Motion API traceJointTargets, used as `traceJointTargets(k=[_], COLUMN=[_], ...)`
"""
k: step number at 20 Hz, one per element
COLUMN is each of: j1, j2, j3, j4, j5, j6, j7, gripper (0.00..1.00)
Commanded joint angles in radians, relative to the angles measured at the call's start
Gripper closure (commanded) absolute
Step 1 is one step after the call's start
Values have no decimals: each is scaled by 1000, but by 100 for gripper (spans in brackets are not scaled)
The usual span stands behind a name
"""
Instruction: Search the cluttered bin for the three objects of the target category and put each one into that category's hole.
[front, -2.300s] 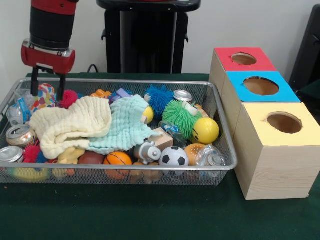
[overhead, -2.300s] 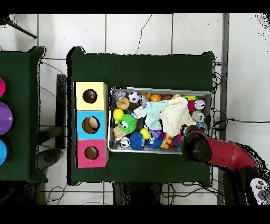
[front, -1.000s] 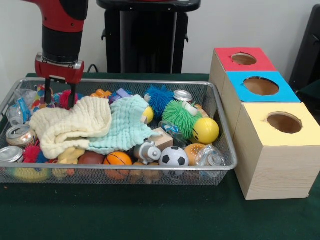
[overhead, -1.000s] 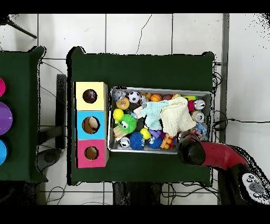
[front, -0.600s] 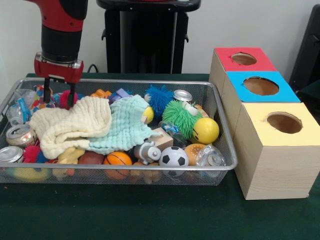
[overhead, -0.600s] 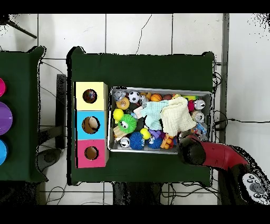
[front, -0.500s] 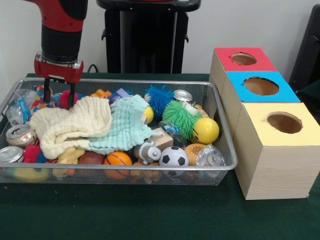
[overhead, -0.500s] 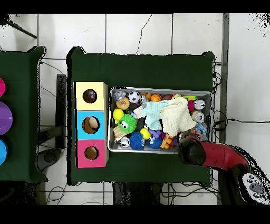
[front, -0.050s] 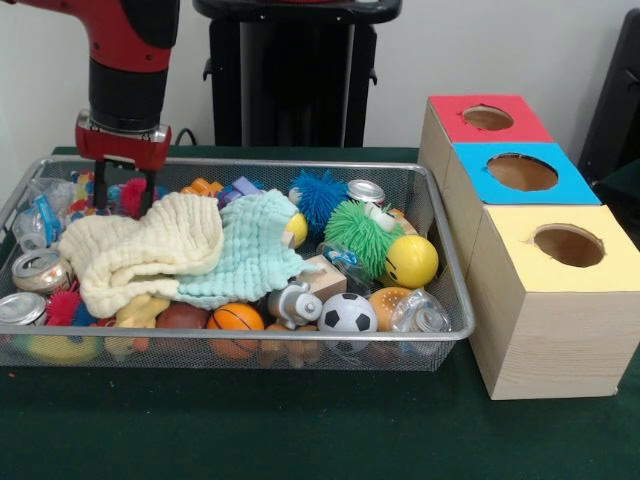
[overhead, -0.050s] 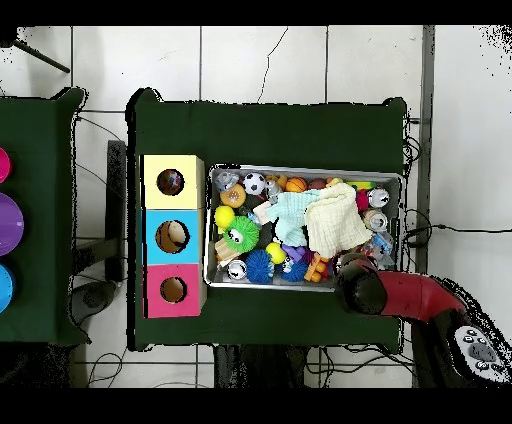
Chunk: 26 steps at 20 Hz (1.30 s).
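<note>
My gripper (front, -0.050s: 122, 196) hangs open at the bin's far left corner, with a pink spiky ball (front, -0.050s: 131, 196) between its two fingers (front, -0.050s: 148, 194). I cannot tell whether they touch it. The wire mesh bin (front, -0.050s: 250, 163) holds a cream cloth (front, -0.050s: 140, 250), a mint cloth (front, -0.050s: 245, 250), a blue spiky ball (front, -0.050s: 318, 193), a green spiky ball (front, -0.050s: 357, 232), a yellow smiley ball (front, -0.050s: 411, 261), a soccer ball (front, -0.050s: 347, 314), a basketball (front, -0.050s: 236, 318) and cans (front, -0.050s: 40, 268). In the overhead view the red arm (overhead, -0.050s: 365, 285) covers the gripper at the bin's (overhead, -0.050s: 300, 168) lower right corner.
Right of the bin stand three wooden boxes with round holes: red top (front, -0.050s: 487, 118), blue top (front, -0.050s: 520, 172) and yellow top (front, -0.050s: 568, 245). From above the same boxes show as yellow (overhead, -0.050s: 172, 182), blue (overhead, -0.050s: 172, 236) and red (overhead, -0.050s: 172, 290). A black stand (front, -0.050s: 290, 75) rises behind the bin.
The gripper has moved right along the bin's back edge and come down slightly, from beside the patterned toy to over the pink spiky ball. Its fingers stay apart.
</note>
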<state>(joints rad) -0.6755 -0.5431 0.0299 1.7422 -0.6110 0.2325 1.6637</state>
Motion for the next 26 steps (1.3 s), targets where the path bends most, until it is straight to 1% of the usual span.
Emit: traceJointTargets(k=[1, 9, 13, 20, 26], j1=[7, 3, 2, 8, 17], j2=[31, -57, -79, -30, 87], j3=[-19, -6, 0, -11, -37], j4=[-64, -43, -41, -72, -123], j5=[-59, -43, -38, -51, -68], j6=[-4, 70, 92, 58, -27], j7=[41, -3, -17, 6, 54], gripper=[0, 0, 0, 0, 0])
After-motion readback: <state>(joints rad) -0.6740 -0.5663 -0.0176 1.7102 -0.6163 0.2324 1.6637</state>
